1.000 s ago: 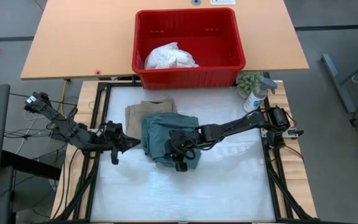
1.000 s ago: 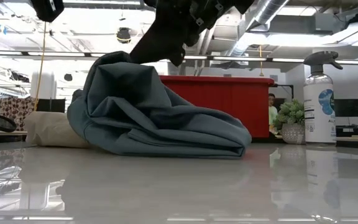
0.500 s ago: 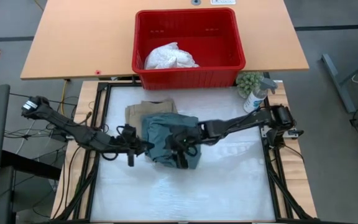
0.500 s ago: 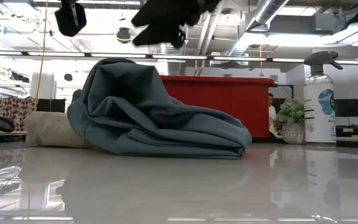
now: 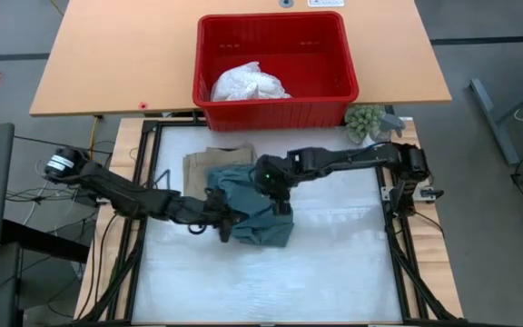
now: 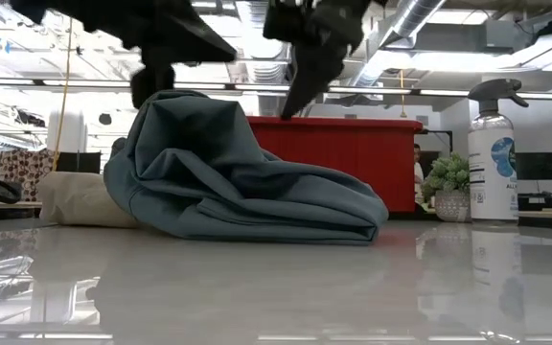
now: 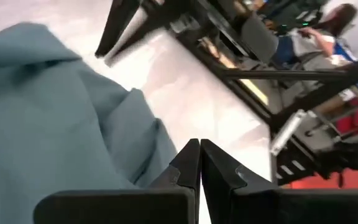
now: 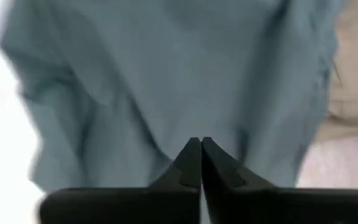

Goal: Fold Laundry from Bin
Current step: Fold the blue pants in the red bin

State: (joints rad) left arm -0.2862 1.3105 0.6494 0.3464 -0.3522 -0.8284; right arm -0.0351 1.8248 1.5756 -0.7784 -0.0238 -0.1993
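The dark teal-green garment (image 5: 251, 204) is lying bunched on the white bench (image 5: 334, 263), partly overlapping the beige-khaki garment (image 5: 205, 163). The white garment (image 5: 248, 83) is sitting inside the red bin (image 5: 275, 109). The left pincer (image 7: 199, 163) is hovering at the teal garment's near edge, fingers pressed together, holding nothing. The right pincer (image 8: 199, 160) is hanging over the garment, fingers likewise together and empty.

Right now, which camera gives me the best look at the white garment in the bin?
The high view: the white garment lies crumpled and unobstructed inside the red bin. The low view shows only the bin's outer wall; neither wrist view shows the garment.
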